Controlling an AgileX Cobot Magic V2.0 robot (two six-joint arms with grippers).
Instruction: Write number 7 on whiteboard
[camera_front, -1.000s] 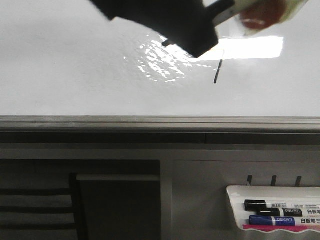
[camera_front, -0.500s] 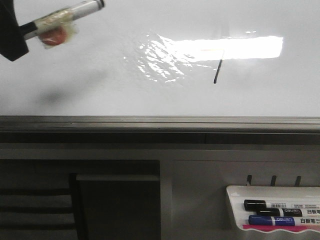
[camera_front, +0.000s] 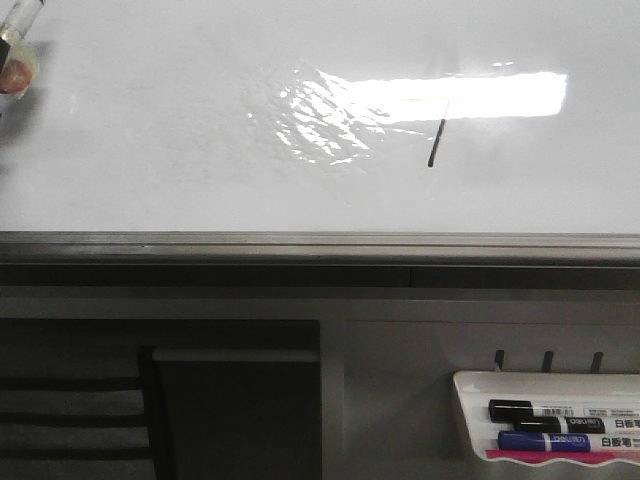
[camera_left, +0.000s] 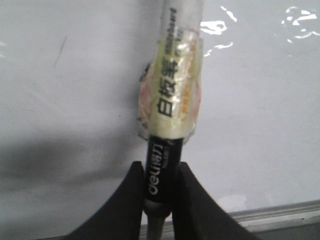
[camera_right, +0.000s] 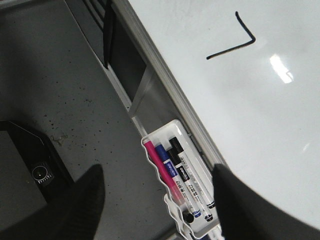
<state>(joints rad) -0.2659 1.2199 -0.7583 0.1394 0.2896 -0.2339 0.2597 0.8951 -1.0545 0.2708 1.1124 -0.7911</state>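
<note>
Saw number 7 (camera_front: 436, 133) drawn on whiteboard (camera_front: 150, 150), right of centre by glare. Left tool (camera_left: 159, 192) clamped marker (camera_left: 172, 100); right tool (camera_right: 155, 200) spread, empty. I judged: retreat marker clear, avoid smudging.

White tray (camera_front: 470, 385) hung at lower right beneath three hooks (camera_front: 546, 359), black marker (camera_front: 545, 409) and blue marker (camera_front: 560, 441) laid inside, pink marker (camera_right: 161, 172) seen beside them from the right wrist, dark shelving (camera_front: 230, 400) set below, speckled grey floor (camera_right: 60, 75)
</note>
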